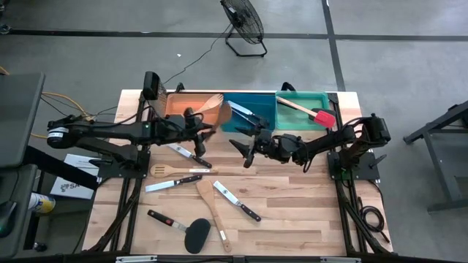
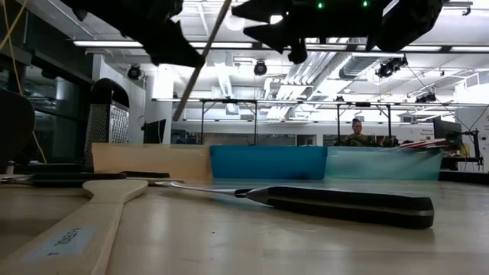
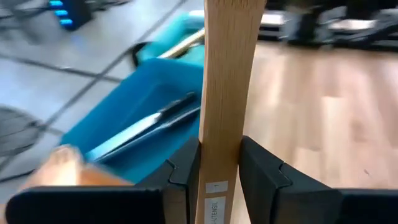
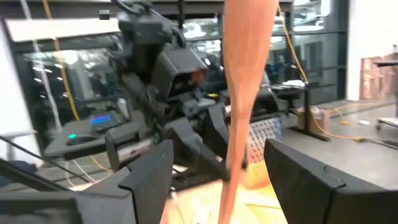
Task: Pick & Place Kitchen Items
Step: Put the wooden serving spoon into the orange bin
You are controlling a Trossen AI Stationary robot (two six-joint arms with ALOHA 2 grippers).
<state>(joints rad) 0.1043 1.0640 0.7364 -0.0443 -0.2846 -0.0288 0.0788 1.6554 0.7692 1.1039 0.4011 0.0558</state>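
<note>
My left gripper (image 1: 201, 131) (image 3: 219, 165) is shut on a pale flat wooden spatula (image 1: 218, 114) and hovers at the seam between the orange bin (image 1: 183, 104) and the blue bin (image 1: 248, 123). My right gripper (image 1: 247, 150) (image 4: 217, 174) hangs open in the air just right of it, above the table's middle, touching nothing. Wooden pieces lie in the orange bin, knives (image 3: 146, 127) in the blue bin, and a red-headed spatula (image 1: 316, 114) in the green bin (image 1: 301, 98). Several knives, a wooden fork (image 1: 170, 171), a wooden spatula (image 1: 213, 207) and a black turner (image 1: 196, 235) lie flat on the table. My left gripper pinches the wooden spatula's flat shaft (image 3: 221, 140) between its two fingers (image 3: 186, 165), one on each narrow edge, beside a small label. The fingers lie across the shaft. The spatula is lifted clear and tilted, with its wide end (image 1: 221, 111) over the bins and its thin end (image 2: 179, 111) pointing down.
The three bins stand in a row along the table's far edge. Loose utensils are scattered over the middle and near left of the table; a black-handled knife (image 2: 344, 205) lies close to the low camera. The near right part (image 1: 307, 219) is bare wood.
</note>
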